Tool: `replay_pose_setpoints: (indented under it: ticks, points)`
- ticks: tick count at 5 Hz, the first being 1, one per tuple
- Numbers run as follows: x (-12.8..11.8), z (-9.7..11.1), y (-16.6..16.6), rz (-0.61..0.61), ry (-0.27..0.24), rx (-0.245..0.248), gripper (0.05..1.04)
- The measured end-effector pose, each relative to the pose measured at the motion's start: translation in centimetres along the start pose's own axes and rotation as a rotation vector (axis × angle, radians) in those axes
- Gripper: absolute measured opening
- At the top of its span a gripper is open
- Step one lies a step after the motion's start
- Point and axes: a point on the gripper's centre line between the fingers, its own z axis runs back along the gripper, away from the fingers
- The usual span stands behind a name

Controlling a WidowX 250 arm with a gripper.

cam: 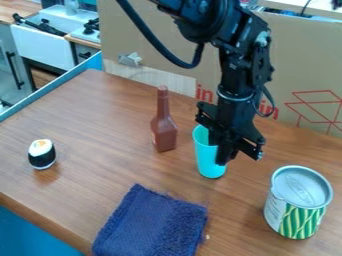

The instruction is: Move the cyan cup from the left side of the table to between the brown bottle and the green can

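- A brown wood-look tabletop point(110, 117) lies before a cardboard panel point(300, 70) with red print; a toy kitchen sink point(50, 37) shows at upper left.
- The black gripper point(226, 156) hangs at the right side of a turquoise cup point(211, 167), overlapping its rim in view; whether it is open, closed or gripping the cup, I cannot tell.
- The cup is right of center on the table, near a brown sauce bottle point(163, 132).
- A folded navy cloth point(153, 225) lies in front.
- A lidded can point(299, 212) stands at right, a sushi roll point(42, 156) at left.
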Motion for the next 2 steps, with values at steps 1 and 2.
replay_pose_setpoints:
  ticks: [1, 2]
  points:
    - [0.42, -0.27, -0.24, 0.003, 0.02, 0.012, 0.099]
    - [0.38, -0.22, -0.31, 0.011, 0.036, 0.007, 0.132]
